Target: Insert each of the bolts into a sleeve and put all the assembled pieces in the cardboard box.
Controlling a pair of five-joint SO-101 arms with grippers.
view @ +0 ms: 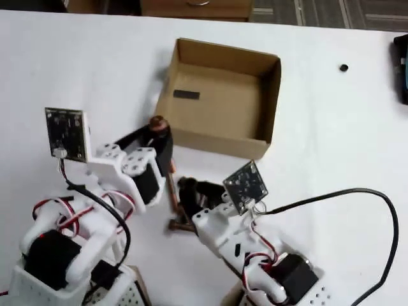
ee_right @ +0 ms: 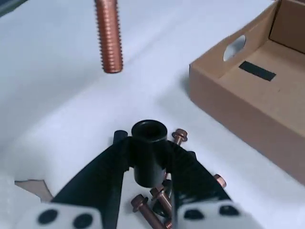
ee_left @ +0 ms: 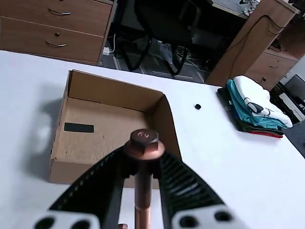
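Table: folded clothes, black knob beyond box.

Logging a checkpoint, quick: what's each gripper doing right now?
Left gripper: closed, holding a bolt.
Right gripper: closed, holding a sleeve.

— Bright, even light from above; the white table almost glares.
— Shadows are soft, though — a pale grey one lies beside the cardboard box, one inner wall shaded.
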